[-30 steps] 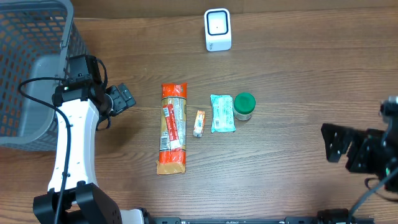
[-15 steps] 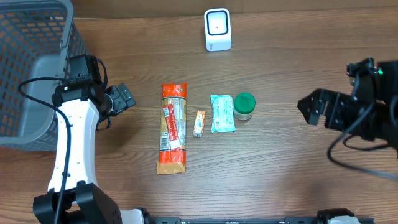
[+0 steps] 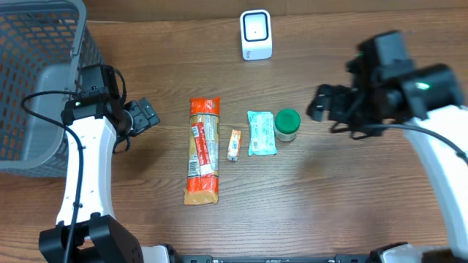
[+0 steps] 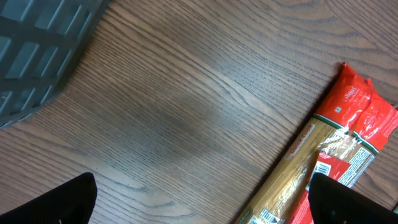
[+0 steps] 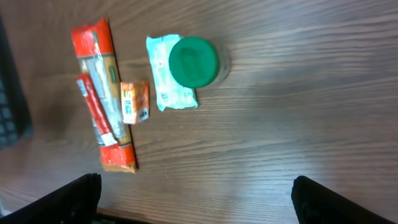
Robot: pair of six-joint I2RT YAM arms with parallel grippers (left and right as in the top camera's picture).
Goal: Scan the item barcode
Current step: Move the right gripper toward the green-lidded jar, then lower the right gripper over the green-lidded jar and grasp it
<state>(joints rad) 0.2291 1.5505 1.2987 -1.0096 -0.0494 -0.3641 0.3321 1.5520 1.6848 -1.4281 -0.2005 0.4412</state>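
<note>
Now your right gripper (image 3: 320, 104), jaws wide and empty, swung in from far right, near green-lidded jar (image 3: 287, 124); pickup for scan looks next.

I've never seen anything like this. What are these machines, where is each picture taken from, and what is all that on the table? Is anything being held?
These are two robot arms at a wooden table. The wide picture looks straight down from above. The other two come from a camera on each arm's wrist, so the dark shapes in their lower corners are that arm's own fingers. On the table lie a long pasta packet, a small orange packet, a pale green pouch and a green-lidded jar. The white box at the far edge is probably the barcode scanner. A grey basket stands on the left. The left hand and the right hand are both open and hold nothing.
</note>
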